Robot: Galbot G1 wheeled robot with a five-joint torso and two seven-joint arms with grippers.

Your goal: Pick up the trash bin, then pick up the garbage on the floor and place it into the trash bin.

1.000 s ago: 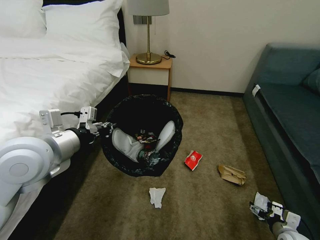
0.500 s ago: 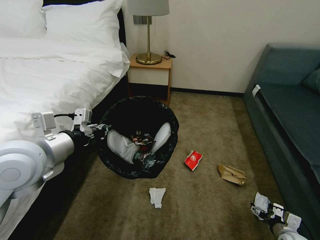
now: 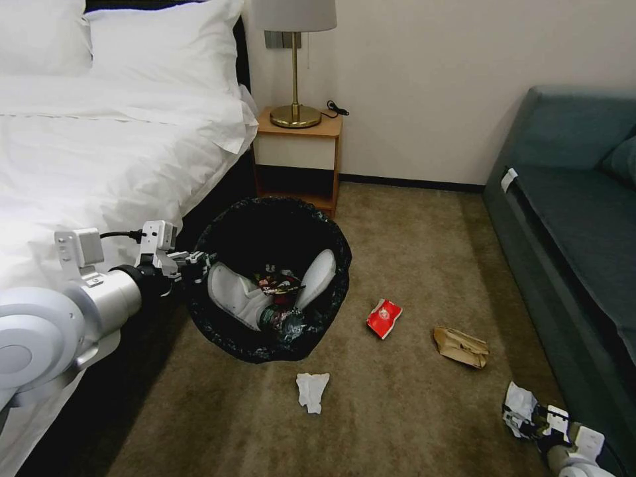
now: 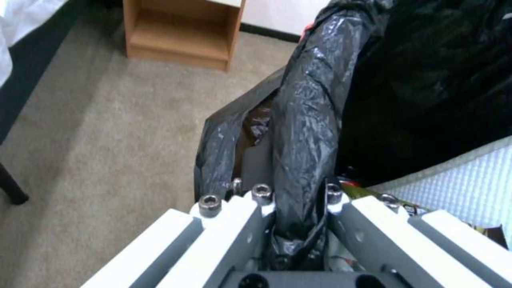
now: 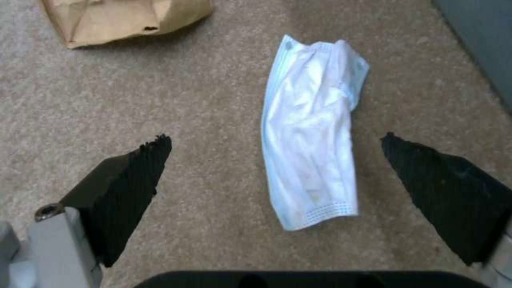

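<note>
Head view: left gripper point(image 3: 199, 260) clamped on rim of trash bin point(image 3: 265, 338), bin tilted beside the bed point(image 3: 99, 159), w/ two white slippers point(image 3: 232, 298) & litter inside; no label readable. Red packet point(image 3: 383, 317), brown paper bag point(image 3: 461, 346), white tissue point(image 3: 311, 391) lie apart on open floor point(image 3: 411, 265). Right gripper point(image 5: 275, 176), fingers point(image 5: 133, 176) spread wide, over a white-blue face mask point(image 5: 312, 132) near sofa point(image 3: 576, 218); arm cut off at frame edge.
</note>
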